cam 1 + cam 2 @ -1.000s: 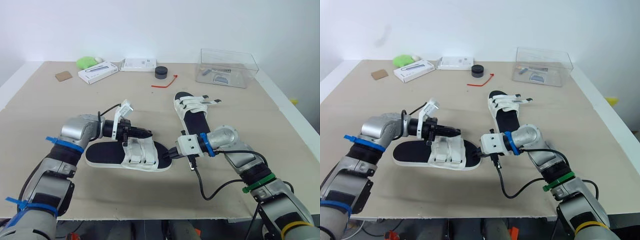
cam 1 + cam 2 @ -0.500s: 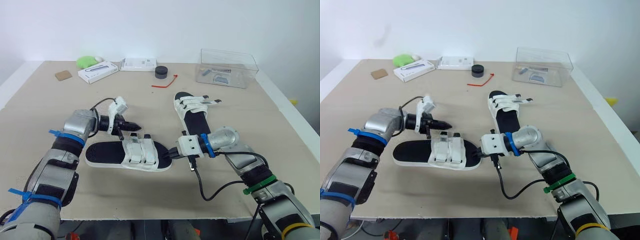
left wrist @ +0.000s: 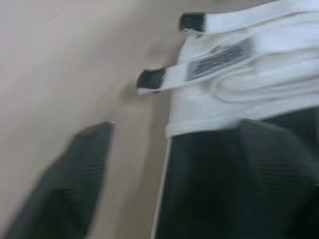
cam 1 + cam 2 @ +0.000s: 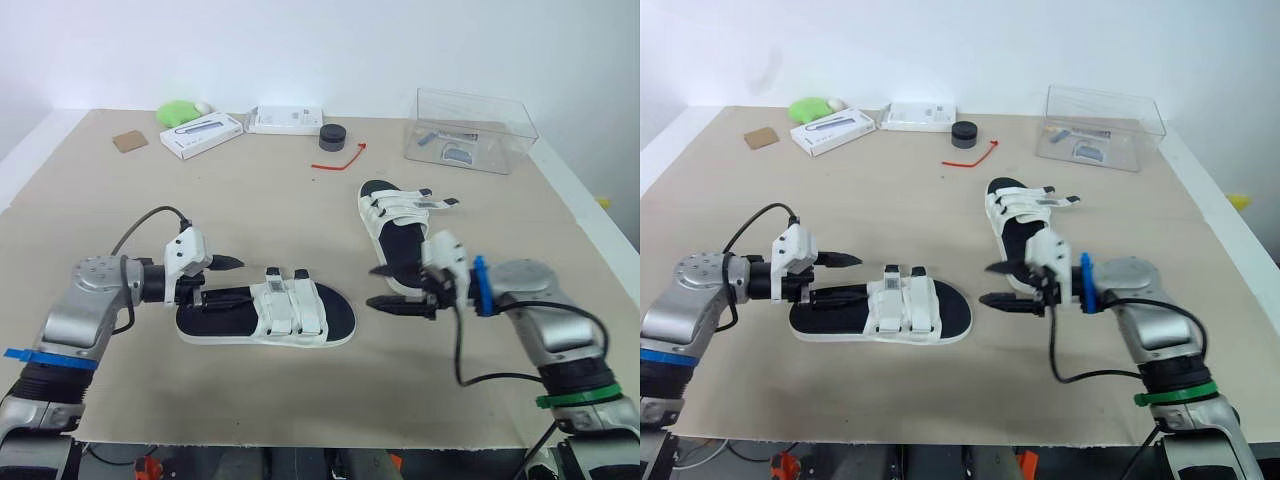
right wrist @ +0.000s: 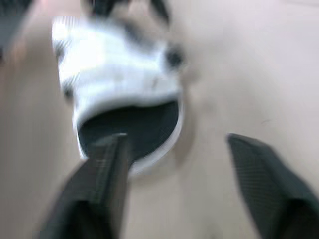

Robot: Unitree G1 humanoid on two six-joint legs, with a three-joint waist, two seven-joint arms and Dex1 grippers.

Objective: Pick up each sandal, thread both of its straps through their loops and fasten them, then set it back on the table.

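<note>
The near sandal [image 4: 265,315] lies flat at the lower centre of the bench [image 4: 250,210], both white straps across its black footbed. The left hand [image 4: 228,280] sits at its heel end, wide open and empty, with one finger over the footbed and the other over bare bench beside it. The right hand [image 4: 372,286], also spread open and empty, hovers just off the sandal's toe and partly hides the heel of the far sandal [image 4: 400,225], which lies right of centre with its strap ends sticking out. Along the top of the frame stand a clear box [image 4: 475,120], a red tie [image 4: 340,162], a small black disc [image 4: 332,137], two white boxes [image 4: 200,135], a green lump [image 4: 180,110] and a brown square [image 4: 128,141].
</note>
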